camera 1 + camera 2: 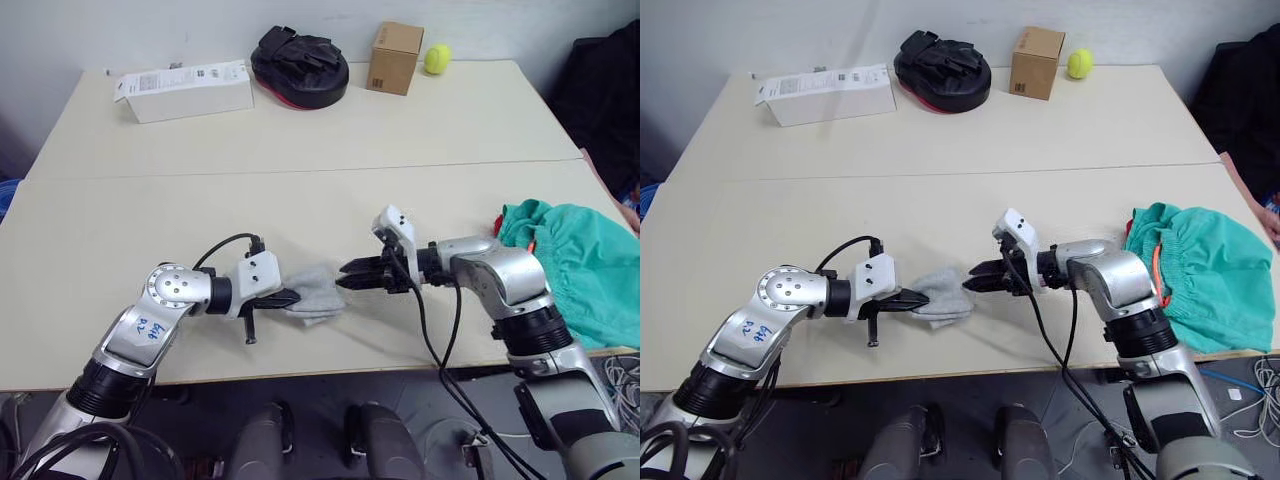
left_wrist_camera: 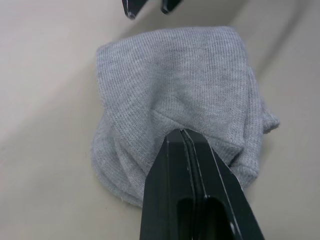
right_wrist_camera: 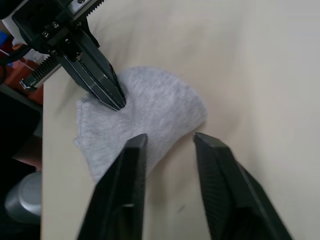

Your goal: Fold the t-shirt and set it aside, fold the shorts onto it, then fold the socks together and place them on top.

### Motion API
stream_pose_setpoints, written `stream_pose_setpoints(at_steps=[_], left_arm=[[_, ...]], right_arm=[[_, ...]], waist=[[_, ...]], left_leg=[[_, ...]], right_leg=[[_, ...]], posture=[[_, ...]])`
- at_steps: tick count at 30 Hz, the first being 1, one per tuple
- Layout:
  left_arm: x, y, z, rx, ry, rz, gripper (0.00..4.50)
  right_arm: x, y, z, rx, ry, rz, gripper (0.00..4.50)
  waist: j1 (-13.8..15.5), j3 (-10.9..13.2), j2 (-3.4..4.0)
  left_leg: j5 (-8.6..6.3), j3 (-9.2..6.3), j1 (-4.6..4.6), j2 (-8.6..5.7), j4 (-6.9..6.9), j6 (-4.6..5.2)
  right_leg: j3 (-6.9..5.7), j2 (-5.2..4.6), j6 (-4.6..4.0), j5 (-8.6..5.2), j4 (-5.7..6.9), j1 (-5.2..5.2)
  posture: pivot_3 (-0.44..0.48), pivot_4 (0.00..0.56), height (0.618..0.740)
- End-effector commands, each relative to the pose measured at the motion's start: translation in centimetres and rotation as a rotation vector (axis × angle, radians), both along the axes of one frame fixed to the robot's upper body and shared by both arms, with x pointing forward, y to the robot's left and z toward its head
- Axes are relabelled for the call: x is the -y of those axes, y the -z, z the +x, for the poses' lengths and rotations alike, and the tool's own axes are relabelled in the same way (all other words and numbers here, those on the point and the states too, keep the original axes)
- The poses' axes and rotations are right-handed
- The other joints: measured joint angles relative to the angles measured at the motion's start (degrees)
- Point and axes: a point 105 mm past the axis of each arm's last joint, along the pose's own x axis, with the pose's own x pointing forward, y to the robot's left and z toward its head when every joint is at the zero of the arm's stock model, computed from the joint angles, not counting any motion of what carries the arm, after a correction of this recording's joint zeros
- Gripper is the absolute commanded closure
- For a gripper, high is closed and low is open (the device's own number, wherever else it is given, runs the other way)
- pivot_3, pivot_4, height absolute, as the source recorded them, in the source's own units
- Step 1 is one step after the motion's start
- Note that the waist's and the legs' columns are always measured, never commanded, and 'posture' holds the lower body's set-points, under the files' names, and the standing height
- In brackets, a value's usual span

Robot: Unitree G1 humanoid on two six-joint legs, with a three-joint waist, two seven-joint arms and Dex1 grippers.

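Table: a wide cream-coloured tabletop [image 1: 300,205] of two joined boards carries everything; the work sits close to its near edge.
Shorts: the large teal-green cloth shorts [image 1: 1205,270] with an orange drawstring lie in a loose, bunched heap at the right side of the table, well apart from the socks; I cannot make out a red t-shirt under them.
Risk, stack: judging by that rumpled heap, small socks set on top could slide off or tip toward the table edge.
Left gripper: the left gripper [image 2: 184,134] has its black fingers pressed together, pinching a fold of grey knit near one end of the socks.
Right gripper: the right gripper [image 3: 170,142] hovers at the opposite end with its fingers spread, one either side of the rounded edge, not yet clamped on anything.
Socks: the small light grey knit ankle socks [image 1: 312,293] lie flat in a soft bundle between the two grippers, near the front of the table.
Risk, grasp: the left pinch looks shallow and may hold one layer only, so a lift could peel the pair apart.
Risk, closing: if the right fingers shut too high they may catch only the top layer or scrape the table and drag the bundle.
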Motion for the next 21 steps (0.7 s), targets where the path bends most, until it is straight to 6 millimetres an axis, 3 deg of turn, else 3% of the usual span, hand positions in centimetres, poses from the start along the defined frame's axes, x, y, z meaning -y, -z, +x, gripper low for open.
stream_pose_setpoints(at_steps=[1, 5, 6, 11, 18, 21], left_arm=[[-0.4, 0.6, -0.2, -0.010, -0.013, 0.033, 4.50], [-0.2, 0.7, -0.3, -0.012, -0.012, 0.030, 4.50], [-0.2, 0.7, -0.3, -0.011, -0.012, 0.030, 4.50], [-0.1, 0.7, -0.3, -0.012, -0.019, 0.025, 4.50], [-0.1, 0.7, -0.3, -0.011, -0.024, 0.024, 4.50], [-0.1, 0.8, -0.4, -0.014, -0.023, 0.022, 4.50]], right_arm=[[-0.7, 0.3, 0.1, -0.050, 0.008, -0.007, 1.53], [-1.9, 0.3, -0.5, -0.164, -0.016, 0.033, 0.11], [-2.3, 0.2, -0.7, -0.182, -0.025, 0.044, 0.04], [-3.8, 1.4, -1.5, -0.260, -0.041, 0.031, 0.04], [-4.4, 3.4, -2.0, -0.317, -0.026, -0.033, 0.04], [-4.5, 3.2, -2.1, -0.329, -0.027, -0.015, 0.89]], waist=[[0.0, 0.0, 0.00], [-0.1, 0.0, 0.00], [-0.1, 0.0, 0.00], [-0.1, 0.0, 0.00], [-0.2, 0.0, 0.00], [-0.2, 0.0, -0.01]], left_leg=[[0.00, 0.00, 0.00, 0.00, 0.00, 0.00], [0.00, 0.00, 0.01, 0.00, 0.00, 0.00], [0.00, 0.00, 0.01, 0.00, 0.00, 0.00], [0.00, 0.00, 0.01, 0.00, -0.02, 0.00], [-0.01, 0.00, 0.04, 0.00, -0.04, -0.01], [0.00, 0.00, 0.05, 0.01, -0.05, -0.02]], right_leg=[[0.00, 0.00, 0.00, 0.00, 0.01, 0.00], [0.00, 0.00, 0.00, 0.00, 0.02, 0.00], [0.00, 0.00, 0.00, 0.00, 0.02, 0.00], [0.00, 0.00, 0.00, 0.00, 0.04, -0.01], [0.00, 0.01, 0.00, 0.00, 0.04, 0.00], [0.01, 0.01, 0.00, 0.00, 0.04, 0.00]], posture=[[0.000, 0.150, 0.740], [0.000, 0.150, 0.740], [0.000, 0.150, 0.740], [0.000, 0.150, 0.740], [0.000, 0.150, 0.740], [0.000, 0.150, 0.740]])
